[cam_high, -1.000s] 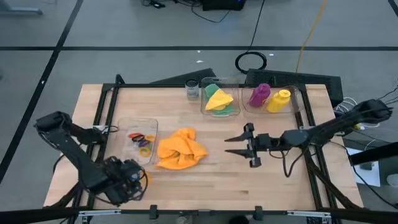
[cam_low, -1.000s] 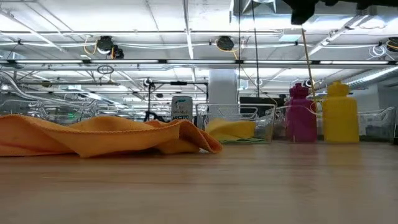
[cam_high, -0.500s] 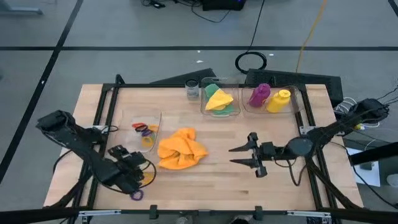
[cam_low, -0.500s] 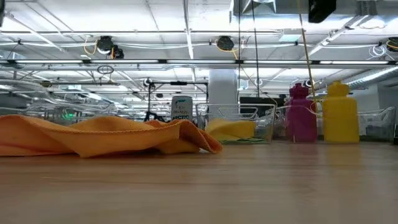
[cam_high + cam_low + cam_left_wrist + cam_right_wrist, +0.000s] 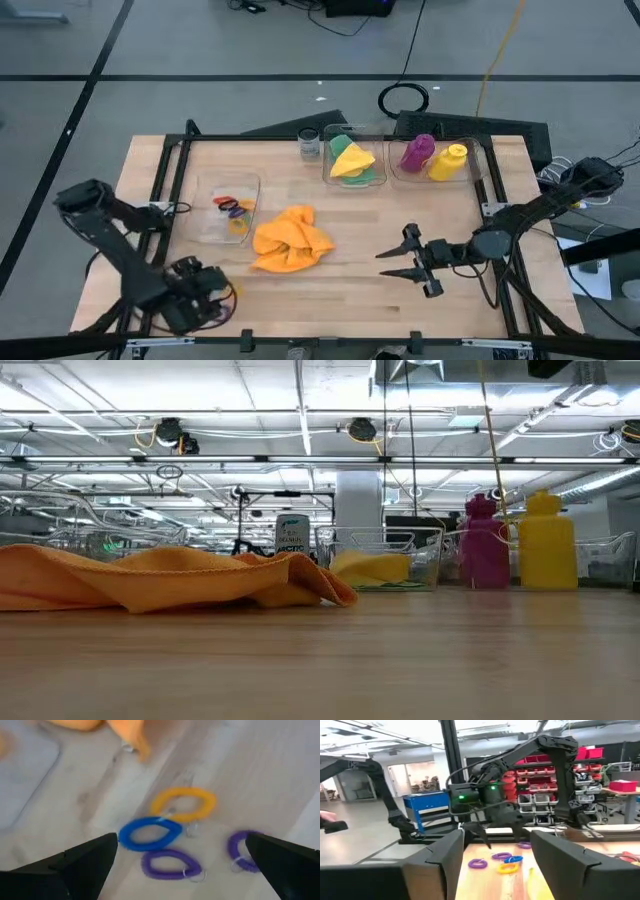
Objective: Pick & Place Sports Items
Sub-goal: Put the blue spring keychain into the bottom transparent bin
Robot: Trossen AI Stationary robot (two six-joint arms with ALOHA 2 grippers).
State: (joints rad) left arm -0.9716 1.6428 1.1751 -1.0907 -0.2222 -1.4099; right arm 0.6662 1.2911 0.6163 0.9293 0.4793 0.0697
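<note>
Several coloured elastic rings lie flat on the wood near the table's near-left corner: a yellow ring point(image 5: 184, 804), a blue ring point(image 5: 148, 832) and three purple rings point(image 5: 170, 865). My left gripper point(image 5: 181, 842) hangs open above them, pointing down, one finger on each side of the group and touching none. In the high view the left gripper point(image 5: 195, 300) hides these rings. An orange cloth point(image 5: 290, 240) lies crumpled at mid-table. My right gripper point(image 5: 403, 262) floats open and level to the right of the cloth, pointing at the table's left edge.
A clear box point(image 5: 228, 208) holds more rings beside the orange cloth. At the far edge stand a small grey can point(image 5: 309, 146), a clear box with green and yellow cloths point(image 5: 352, 160), and a clear box with a purple bottle point(image 5: 416, 152) and a yellow bottle point(image 5: 449, 161).
My right gripper has gone toward the table's near edge and a little to the right, staying open. My left gripper swung out toward the orange cloth with a roll of the wrist, then came back toward the near-left corner. The clear box with rings now lies a little farther from the near edge.
</note>
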